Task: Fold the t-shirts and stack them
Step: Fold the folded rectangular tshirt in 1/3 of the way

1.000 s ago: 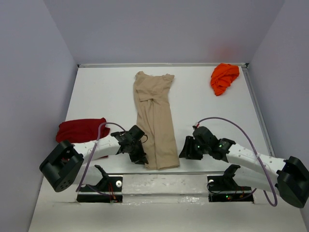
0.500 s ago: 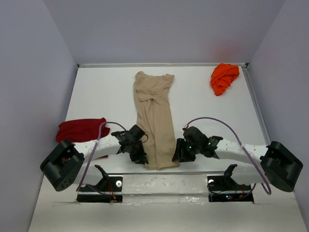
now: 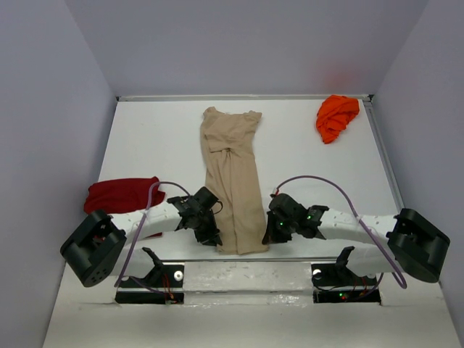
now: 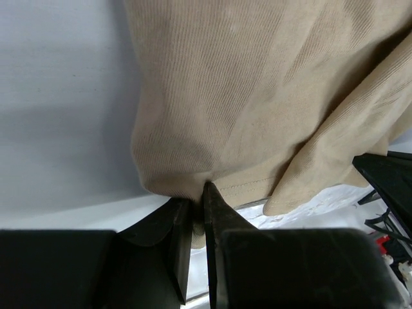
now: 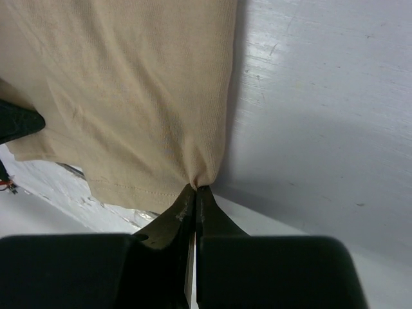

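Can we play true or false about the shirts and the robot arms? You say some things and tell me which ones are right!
1. The tan shirt lies in a long strip down the middle of the table. True.
2. The orange shirt sits on top of the red shirt. False: the orange one is in the far right corner and the red one is at the left edge, far apart.
3. The left arm's fingers and the right arm's fingers each pinch a near corner of the tan shirt. True.
4. The left arm's fingers hold the red shirt. False: they are shut on the tan shirt's hem.
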Tool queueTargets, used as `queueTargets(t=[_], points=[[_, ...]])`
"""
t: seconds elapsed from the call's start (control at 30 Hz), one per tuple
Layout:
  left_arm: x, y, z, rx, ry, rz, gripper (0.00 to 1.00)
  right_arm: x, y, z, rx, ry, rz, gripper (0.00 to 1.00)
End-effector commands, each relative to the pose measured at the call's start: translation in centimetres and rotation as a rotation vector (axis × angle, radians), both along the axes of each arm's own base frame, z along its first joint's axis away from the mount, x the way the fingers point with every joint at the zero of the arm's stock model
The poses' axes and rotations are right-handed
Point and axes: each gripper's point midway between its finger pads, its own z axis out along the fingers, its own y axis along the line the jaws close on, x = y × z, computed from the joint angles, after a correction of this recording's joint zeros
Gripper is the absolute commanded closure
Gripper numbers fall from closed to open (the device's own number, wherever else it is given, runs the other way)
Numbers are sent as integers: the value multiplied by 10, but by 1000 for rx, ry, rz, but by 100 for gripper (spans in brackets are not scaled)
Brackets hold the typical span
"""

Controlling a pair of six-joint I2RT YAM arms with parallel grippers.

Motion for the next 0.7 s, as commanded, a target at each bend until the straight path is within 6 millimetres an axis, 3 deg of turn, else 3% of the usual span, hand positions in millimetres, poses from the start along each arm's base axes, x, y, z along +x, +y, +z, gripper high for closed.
queueTargets(t=[0.0, 0.17, 0.33, 0.37, 0.4, 0.5, 0.67], points=[[12, 9, 10, 53, -73, 0, 78, 13, 1, 12, -44, -82, -38, 100], [23, 9, 35, 43, -147, 15, 80, 28, -7, 28, -127, -170, -73, 100], [45, 5, 75, 38, -261, 11, 82, 46, -8, 44, -187, -247, -68, 100], [49, 2, 84, 30, -277, 7, 82, 55, -4, 55, -182, -285, -77, 100], [49, 3, 83, 38, -277, 4, 82, 56, -7, 53, -200, -292, -74, 100], [63, -5, 97, 45, -324, -35, 82, 73, 7, 75, -207, -352, -57, 100], [83, -8, 105, 90, -367, -60, 83, 97, 15, 83, -243, -392, -41, 100]])
